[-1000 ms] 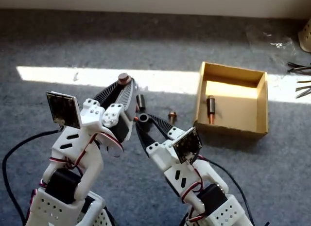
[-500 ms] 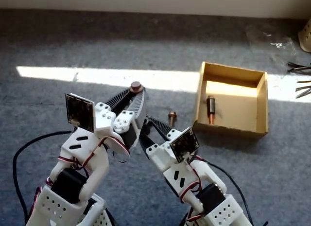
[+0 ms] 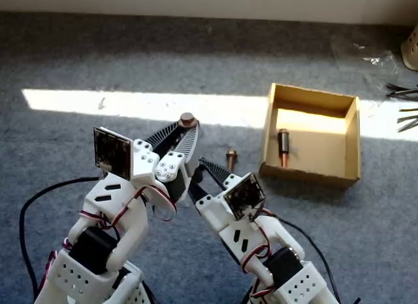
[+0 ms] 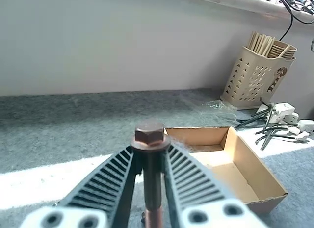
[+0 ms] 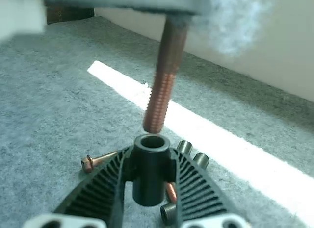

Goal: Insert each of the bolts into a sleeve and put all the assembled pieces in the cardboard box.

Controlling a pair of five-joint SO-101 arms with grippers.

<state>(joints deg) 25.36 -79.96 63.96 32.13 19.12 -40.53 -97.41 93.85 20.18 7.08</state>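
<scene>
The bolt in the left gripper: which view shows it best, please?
Left wrist view: the bolt shows head and shank, clamped. The right wrist view shows its threaded end above the sleeve; the high view, its head.

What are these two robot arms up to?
The left arm has its jaws shut on a copper bolt, threaded end down, just above the black sleeve that the right arm holds upright in its jaws. The bolt is not in yet. One assembled piece lies in the cardboard box, and a loose bolt lies on the carpet.
</scene>
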